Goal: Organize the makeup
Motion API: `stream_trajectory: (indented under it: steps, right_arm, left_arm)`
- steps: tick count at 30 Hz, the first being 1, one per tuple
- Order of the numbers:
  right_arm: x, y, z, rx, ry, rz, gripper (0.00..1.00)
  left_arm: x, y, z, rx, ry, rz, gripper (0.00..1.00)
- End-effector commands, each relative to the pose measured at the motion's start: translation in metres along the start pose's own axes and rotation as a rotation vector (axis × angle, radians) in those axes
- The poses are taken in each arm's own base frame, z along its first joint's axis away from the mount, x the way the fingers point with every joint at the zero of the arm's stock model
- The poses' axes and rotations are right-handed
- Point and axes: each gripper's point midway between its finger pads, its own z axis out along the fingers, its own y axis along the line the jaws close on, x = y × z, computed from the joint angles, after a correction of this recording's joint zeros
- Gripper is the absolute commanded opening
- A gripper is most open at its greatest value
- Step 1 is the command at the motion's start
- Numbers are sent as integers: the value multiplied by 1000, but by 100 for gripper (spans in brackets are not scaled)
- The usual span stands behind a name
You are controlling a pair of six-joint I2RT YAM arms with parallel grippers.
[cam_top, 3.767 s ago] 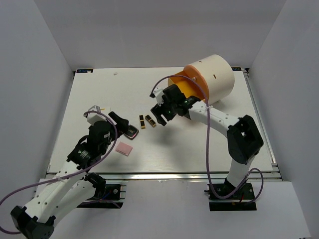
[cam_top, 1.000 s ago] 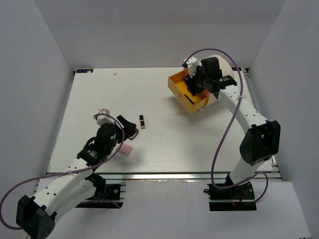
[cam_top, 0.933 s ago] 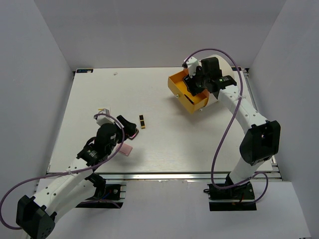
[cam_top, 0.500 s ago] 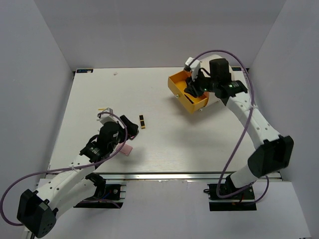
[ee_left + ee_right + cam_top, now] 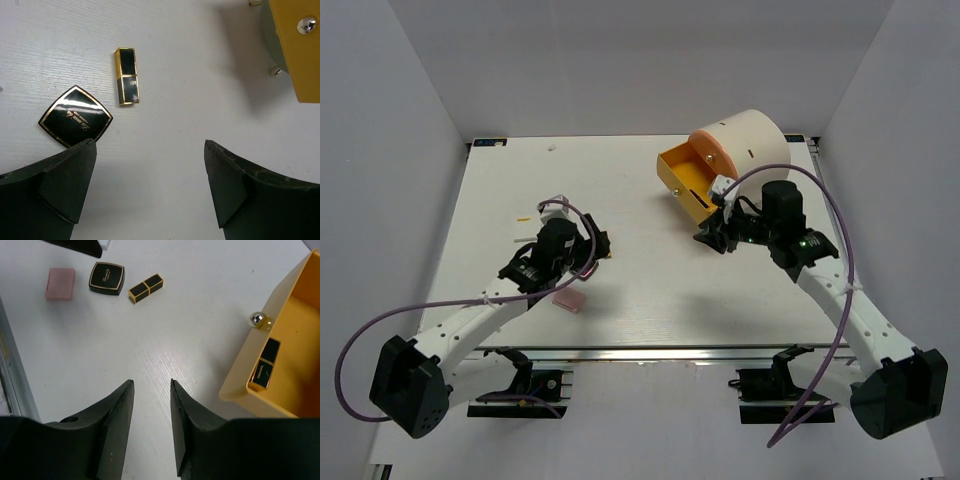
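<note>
A black-and-gold lipstick tube and the square black compact lie on the white table just ahead of my left gripper, which is wide open and empty above them. The flat pink square lies near it. The right wrist view shows the same pink square, compact and lipstick. A second lipstick lies inside the open orange drawer. My right gripper is open and empty, high over the table in front of the drawer. The discs are out of view.
The large cream cylinder stands at the back right with its orange drawer pulled out towards the table's middle; the drawer's silver knob sticks out. White walls enclose the table on three sides.
My right gripper has come out of the orange drawer and risen high over the table in front of it. My left gripper has moved to the right over the compact and lipstick.
</note>
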Motion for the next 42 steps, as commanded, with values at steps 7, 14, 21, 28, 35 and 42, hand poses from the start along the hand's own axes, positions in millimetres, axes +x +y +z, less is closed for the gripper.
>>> stream_trajectory:
  steps: [7,14,21,28,35,42]
  right_arm:
    - [-2,-3,-17,115,-82,-19,44]
    - [11,-9,-26,168,-82,10,45]
    - [13,-13,-22,166,-74,22,45]
    - [13,-18,-24,190,-75,17,46]
    - [15,-24,-26,206,-74,29,46]
    - [11,-26,-26,207,-78,28,46]
  left_arm:
    - [-9,-7,27,-92,81,160,97]
    - [-2,11,62,-216,150,268,96]
    - [-3,0,111,-206,237,307,72]
    - [8,16,136,-263,327,309,64]
    - [27,27,142,-266,383,300,61]
    - [41,28,147,-247,408,266,45]
